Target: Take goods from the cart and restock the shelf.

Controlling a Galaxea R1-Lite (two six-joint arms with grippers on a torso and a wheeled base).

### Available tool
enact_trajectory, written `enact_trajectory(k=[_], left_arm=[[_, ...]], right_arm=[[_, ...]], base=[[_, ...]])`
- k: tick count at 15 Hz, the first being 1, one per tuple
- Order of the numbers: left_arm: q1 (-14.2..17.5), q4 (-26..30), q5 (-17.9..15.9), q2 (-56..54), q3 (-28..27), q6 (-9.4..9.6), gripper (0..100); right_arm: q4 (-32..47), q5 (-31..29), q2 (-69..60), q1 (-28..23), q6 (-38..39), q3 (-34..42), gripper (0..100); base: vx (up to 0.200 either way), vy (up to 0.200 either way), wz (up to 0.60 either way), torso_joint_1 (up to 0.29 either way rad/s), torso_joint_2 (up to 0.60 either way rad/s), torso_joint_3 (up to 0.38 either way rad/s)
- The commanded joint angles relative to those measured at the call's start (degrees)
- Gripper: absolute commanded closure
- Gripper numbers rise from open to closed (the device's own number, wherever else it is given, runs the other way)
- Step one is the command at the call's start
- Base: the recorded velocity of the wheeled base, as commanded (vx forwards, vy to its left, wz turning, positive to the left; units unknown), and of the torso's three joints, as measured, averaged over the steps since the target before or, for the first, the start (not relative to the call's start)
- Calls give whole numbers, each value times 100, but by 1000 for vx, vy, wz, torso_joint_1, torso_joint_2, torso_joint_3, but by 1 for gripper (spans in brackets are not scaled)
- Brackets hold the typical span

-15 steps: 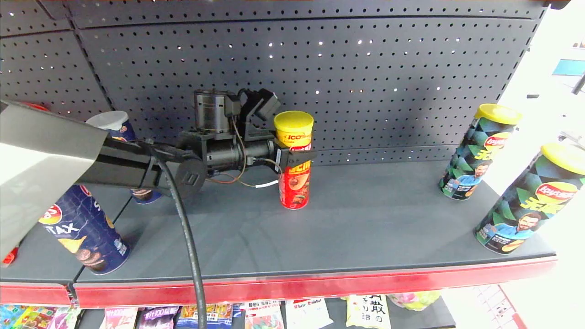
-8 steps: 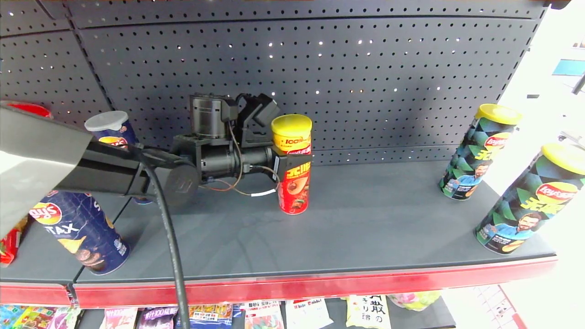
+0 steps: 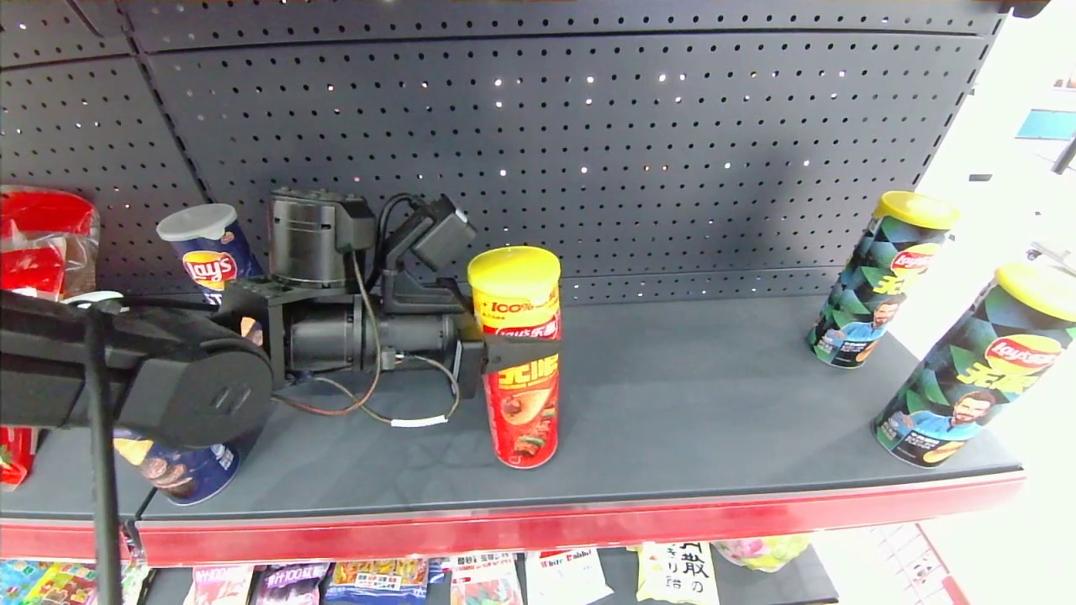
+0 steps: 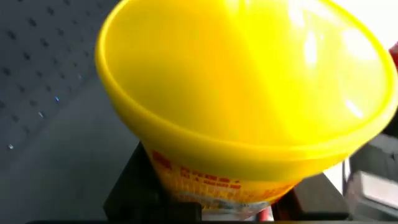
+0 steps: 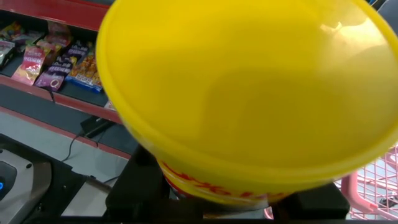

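The red can (image 3: 523,412) stands up straight on the shelf (image 3: 672,420), near the front edge and about in the middle. Its yellow lid (image 3: 514,273) is on, so what is inside is hidden. The left claw (image 3: 517,353) comes in from the left and is clamped around the can just under the lid. The left wrist view shows the lid from above, with the black fingers (image 4: 130,193) on both sides of the can.

At the far left edge of the shelf there is a red packet (image 3: 38,244). Next to it, at the back by the wall with holes (image 3: 588,126), stands a blue can (image 3: 208,248) with a pale lid. Another blue can (image 3: 189,470) stands at the front edge, partly behind the arm. Both are well apart from the red can.

At the right end stand two green cans with yellow lids. One green can (image 3: 883,281) is at the back, and the other green can (image 3: 967,370) is at the front right corner.

Under the shelf, a row of snack bags (image 3: 471,580) lies on a lower shelf.

The right claw (image 5: 224,199) is clamped on a second can (image 5: 249,93) with a yellow lid on it. Behind it are bags (image 5: 56,59) on a low shelf and a pink wire frame (image 5: 367,186).
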Motion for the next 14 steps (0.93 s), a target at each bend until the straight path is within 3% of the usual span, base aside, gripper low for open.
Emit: enact_trajectory(k=[1,14], left_arm=[[-2,-88,-25,-176,228,157,100],[-248,-124,-244,-45,342,192,100]], right_arm=[[1,4,-2,2,-1,-1,100],[1,4,25,2,-1,-1,100]], base=[[0,0,0,0,0,0],[0,0,0,0,0,0]])
